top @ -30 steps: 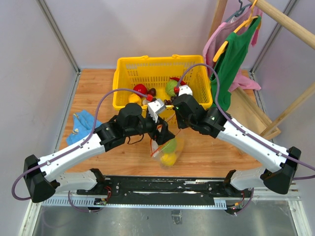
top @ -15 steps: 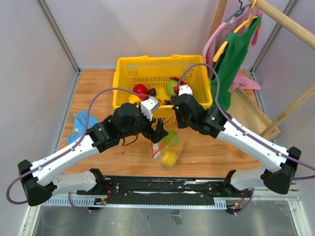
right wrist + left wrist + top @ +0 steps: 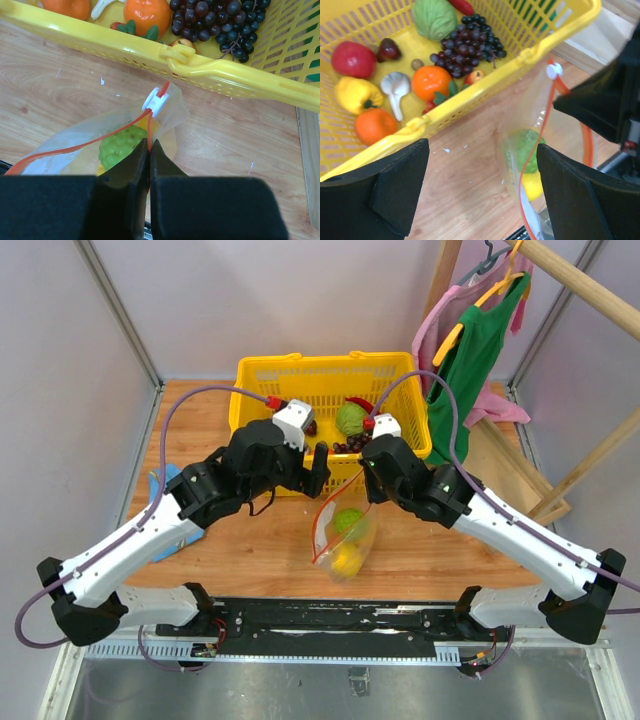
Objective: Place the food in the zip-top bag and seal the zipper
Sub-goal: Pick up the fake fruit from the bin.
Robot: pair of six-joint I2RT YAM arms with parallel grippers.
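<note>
At the far left of the wooden table [image 3: 260,555], a blue cloth [image 3: 158,490] lies near the side wall, partly covered by the left arm. A black rail runs along the near edge, between the bases of both arms.

The left gripper [image 3: 320,468] hovers over the near rim of the yellow basket [image 3: 320,361]. Its fingers [image 3: 395,185] are spread wide with nothing between them. The basket sits close to the back wall and fills the middle of the far edge. Inside it, the left wrist view shows a yellow bell pepper [image 3: 354,94], an orange [image 3: 374,126] and dark grapes [image 3: 469,40], among other food.

Just in front of the basket, between the arms, is the zip-top bag [image 3: 345,540]. It holds a green piece [image 3: 348,521] above a round yellow fruit [image 3: 347,560]. The right gripper [image 3: 149,146] is pinched together on the zipper [image 3: 148,129], just below its whitish end piece [image 3: 156,101]. The zipper's two red-orange strands stand apart.

Right of the basket, a green garment [image 3: 470,370] and a pink garment [image 3: 432,335] hang from a wooden rack [image 3: 580,285], crowding the table's far right corner.

From above, the arms hide much of the basket's near wall. The wrist views cut off the bag's bottom, and whether it rests on the table cannot be told.
</note>
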